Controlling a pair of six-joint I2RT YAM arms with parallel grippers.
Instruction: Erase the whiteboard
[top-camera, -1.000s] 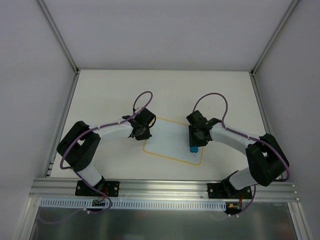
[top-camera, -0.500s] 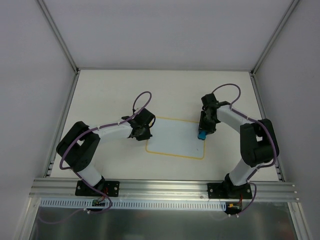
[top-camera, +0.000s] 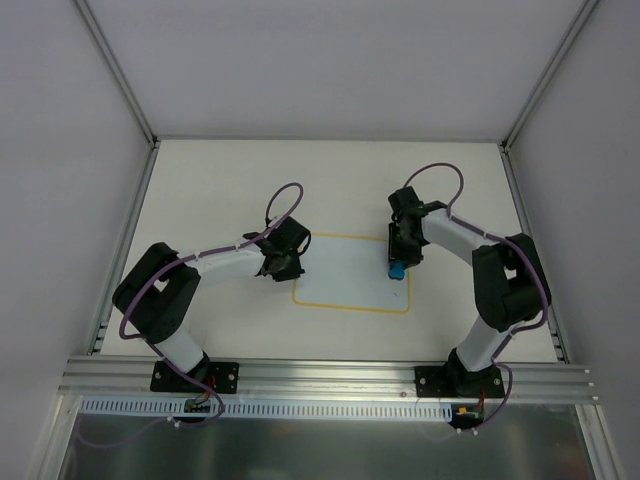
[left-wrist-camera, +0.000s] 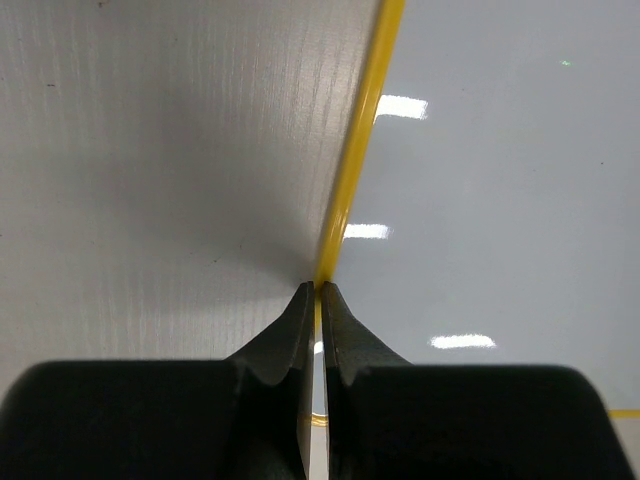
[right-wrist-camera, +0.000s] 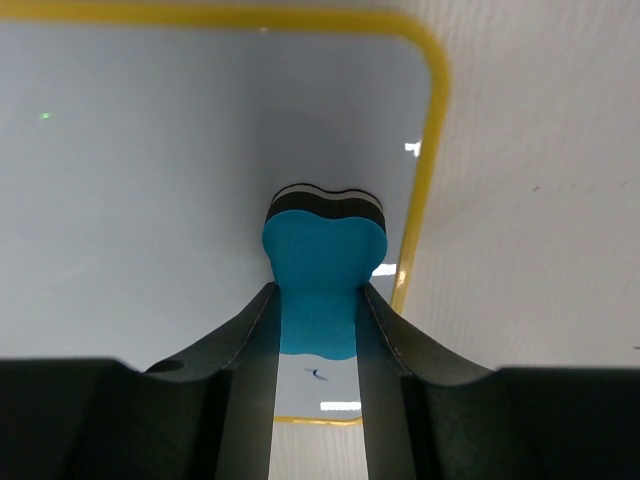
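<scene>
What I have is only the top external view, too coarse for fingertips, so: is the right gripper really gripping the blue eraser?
Observer: Yes. The right wrist view shows the right gripper clamped on the blue eraser, its dark felt end toward the whiteboard.
Operator: Any ink on it?
Observer: One small blue mark shows between the fingers, close to the yellow border.
Operator: And the left gripper?
Observer: The left gripper is shut and empty, its tips right at the yellow border.
</scene>
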